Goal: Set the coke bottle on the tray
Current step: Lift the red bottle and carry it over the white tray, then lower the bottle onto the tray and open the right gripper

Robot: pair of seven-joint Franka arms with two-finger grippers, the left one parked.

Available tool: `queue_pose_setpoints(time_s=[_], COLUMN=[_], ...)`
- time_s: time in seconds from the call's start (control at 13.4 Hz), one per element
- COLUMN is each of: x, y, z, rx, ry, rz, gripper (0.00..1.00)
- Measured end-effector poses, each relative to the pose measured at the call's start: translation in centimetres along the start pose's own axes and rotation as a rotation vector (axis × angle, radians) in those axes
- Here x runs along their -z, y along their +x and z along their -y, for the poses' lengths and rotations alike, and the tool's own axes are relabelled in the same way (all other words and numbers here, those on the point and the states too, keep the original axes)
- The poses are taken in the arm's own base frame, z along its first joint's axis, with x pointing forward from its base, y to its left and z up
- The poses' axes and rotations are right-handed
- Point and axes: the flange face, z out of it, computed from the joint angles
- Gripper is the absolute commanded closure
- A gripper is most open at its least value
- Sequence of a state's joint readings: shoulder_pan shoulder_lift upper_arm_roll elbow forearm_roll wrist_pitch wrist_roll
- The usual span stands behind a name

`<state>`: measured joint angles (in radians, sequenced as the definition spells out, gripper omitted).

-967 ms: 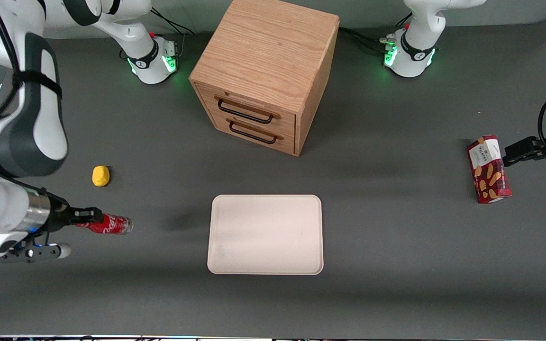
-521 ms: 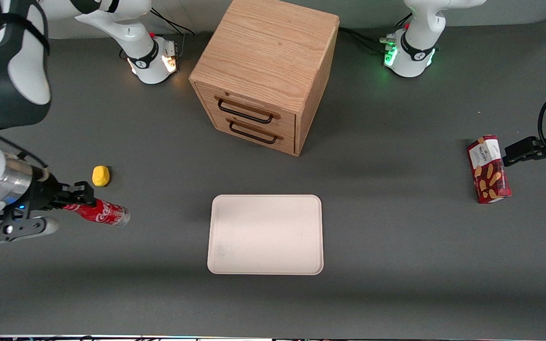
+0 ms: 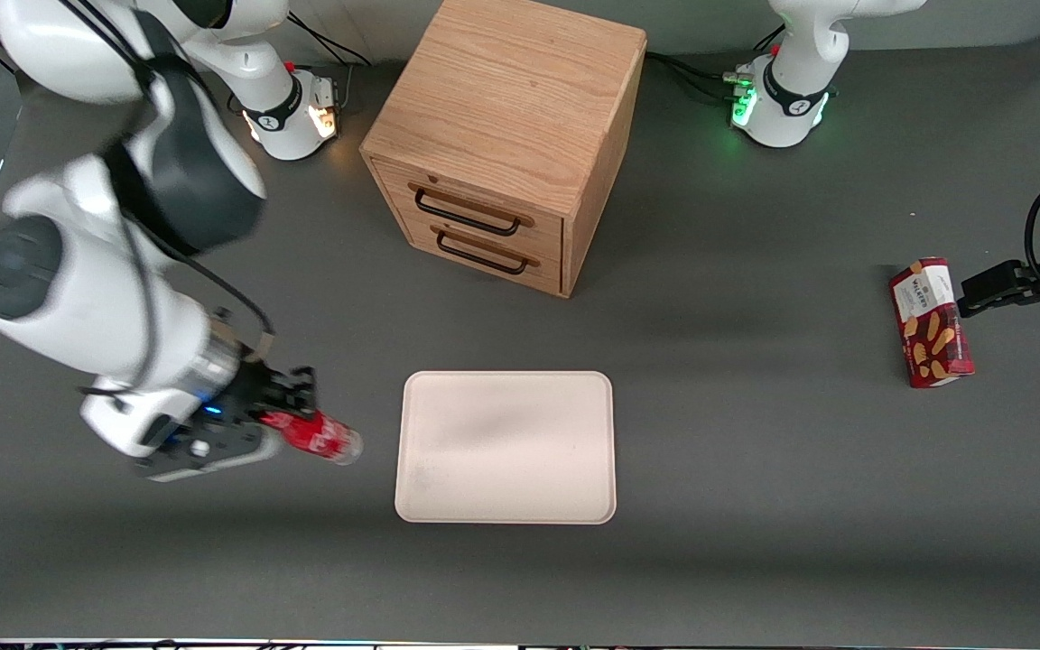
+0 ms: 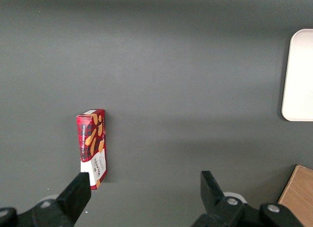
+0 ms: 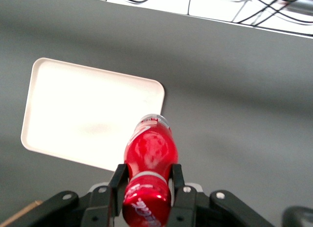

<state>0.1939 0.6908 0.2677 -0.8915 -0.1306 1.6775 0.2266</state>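
My right gripper (image 3: 290, 424) is shut on the coke bottle (image 3: 321, 439), a small red bottle with a clear base, held upright above the table with its base pointing down. The bottle's base is a short way off the tray's edge at the working arm's end. The tray is pale cream and bare. In the right wrist view the gripper (image 5: 146, 180) clamps the bottle (image 5: 149, 156) near its cap end, with the tray (image 5: 83, 114) beyond it.
A wooden drawer cabinet (image 3: 506, 135) stands farther from the front camera than the tray. A red snack box (image 3: 931, 322) lies toward the parked arm's end of the table and shows in the left wrist view (image 4: 92, 147). The yellow lump is hidden by the arm.
My gripper has carried the coke bottle from the working arm's end of the table toward the tray. The arm now covers the yellow lump.
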Motion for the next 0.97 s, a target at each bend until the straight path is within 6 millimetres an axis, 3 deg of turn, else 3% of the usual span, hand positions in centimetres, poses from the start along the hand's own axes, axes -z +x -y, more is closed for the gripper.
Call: queue_pose_setpoints(time_s=[0.15,0.45,0.74,0.97], x=[-3.1,-9.2,-15.9,-18.8], y=[0.7,2.0,2.0,1.9], z=[1.3,2.0,3.9,4.0], rx=[0.005,0.021,0.068,0.073], ry=[0.010,0.004,-0.041,-0.045], rz=[-0.005,-0.016,0.003,0.018], gripper=[1.00,1.00,1.00,1.00])
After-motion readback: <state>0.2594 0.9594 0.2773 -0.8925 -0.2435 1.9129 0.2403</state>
